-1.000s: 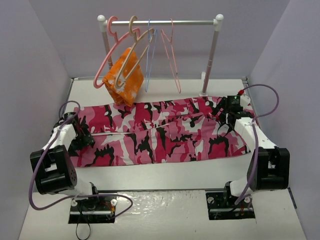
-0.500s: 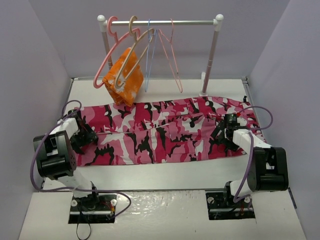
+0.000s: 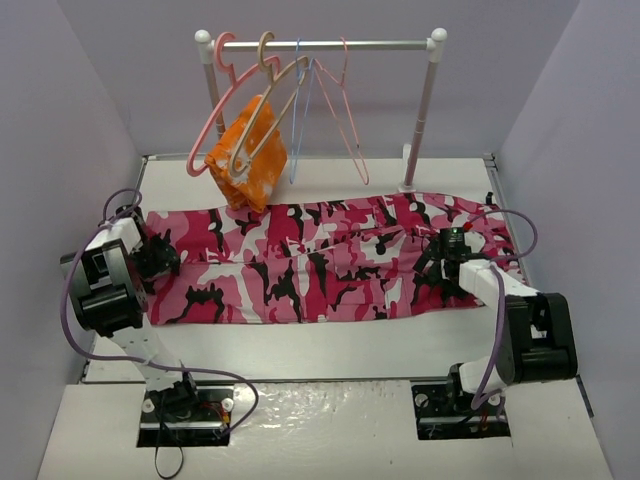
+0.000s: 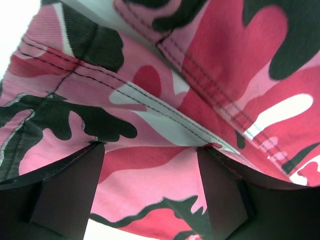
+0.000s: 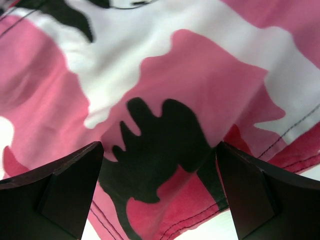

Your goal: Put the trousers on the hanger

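Now | left hand (image 4: 150,146) low, spread over trousers (image 3: 310,270) | right hand (image 5: 159,145) low, spread at opposite end

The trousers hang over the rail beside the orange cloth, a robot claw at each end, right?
No. The top view shows the trousers spread flat on the table, not over the rail. The orange cloth does hang there, and the left gripper and right gripper are at their two ends.

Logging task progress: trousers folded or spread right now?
Spread: trousers lie flat, full length across the table, no part draped over the tan hanger.
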### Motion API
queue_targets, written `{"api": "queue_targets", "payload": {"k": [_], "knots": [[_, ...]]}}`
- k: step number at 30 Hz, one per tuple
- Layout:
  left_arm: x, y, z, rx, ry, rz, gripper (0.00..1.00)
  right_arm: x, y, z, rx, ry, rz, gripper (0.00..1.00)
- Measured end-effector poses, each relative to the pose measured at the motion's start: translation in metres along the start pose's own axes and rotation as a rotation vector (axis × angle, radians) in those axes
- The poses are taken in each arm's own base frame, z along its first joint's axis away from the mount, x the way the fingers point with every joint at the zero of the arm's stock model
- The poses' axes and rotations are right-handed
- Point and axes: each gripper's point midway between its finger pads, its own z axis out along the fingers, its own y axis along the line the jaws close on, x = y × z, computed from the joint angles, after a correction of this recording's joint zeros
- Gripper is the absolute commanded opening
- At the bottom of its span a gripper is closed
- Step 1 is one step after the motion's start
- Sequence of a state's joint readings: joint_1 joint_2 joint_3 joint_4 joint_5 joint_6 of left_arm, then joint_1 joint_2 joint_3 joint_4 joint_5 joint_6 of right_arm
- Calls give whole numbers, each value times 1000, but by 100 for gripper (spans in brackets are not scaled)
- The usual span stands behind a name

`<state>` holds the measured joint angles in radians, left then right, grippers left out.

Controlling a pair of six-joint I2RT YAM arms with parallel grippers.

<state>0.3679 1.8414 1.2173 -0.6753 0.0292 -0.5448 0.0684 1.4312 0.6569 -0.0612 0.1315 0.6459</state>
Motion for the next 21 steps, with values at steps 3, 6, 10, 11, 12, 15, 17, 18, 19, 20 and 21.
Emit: {"api": "queue_targets", "payload": {"k": [3,6,10,11,12,15,17,18,19,20,21], "knots": [[-13,-4,2,6,-37,7,72,3,21,0,-31,6,-32,93],[-22,-5,2,9,-73,15,72,6,35,-1,-57,18,-38,93],[-33,-8,-9,27,-137,19,78,5,35,-7,-45,34,-38,93],[-36,-8,-17,37,-159,18,80,2,34,-9,-39,31,-37,94],[-37,-8,-27,50,-186,17,84,-3,33,-12,-36,24,-32,95],[-39,-6,-71,102,-295,-4,97,-25,25,-29,-46,-25,19,97],[-34,-1,-99,134,-363,-27,97,-45,14,-43,-54,-76,75,100],[-29,2,-109,144,-386,-38,97,-55,8,-51,-59,-104,104,100],[-20,8,-112,144,-388,-50,97,-61,4,-56,-61,-125,124,100],[-11,13,-115,143,-388,-62,97,-68,-1,-62,-63,-146,144,100],[-2,19,-111,136,-372,-74,97,-70,-4,-66,-67,-154,152,100]]}}
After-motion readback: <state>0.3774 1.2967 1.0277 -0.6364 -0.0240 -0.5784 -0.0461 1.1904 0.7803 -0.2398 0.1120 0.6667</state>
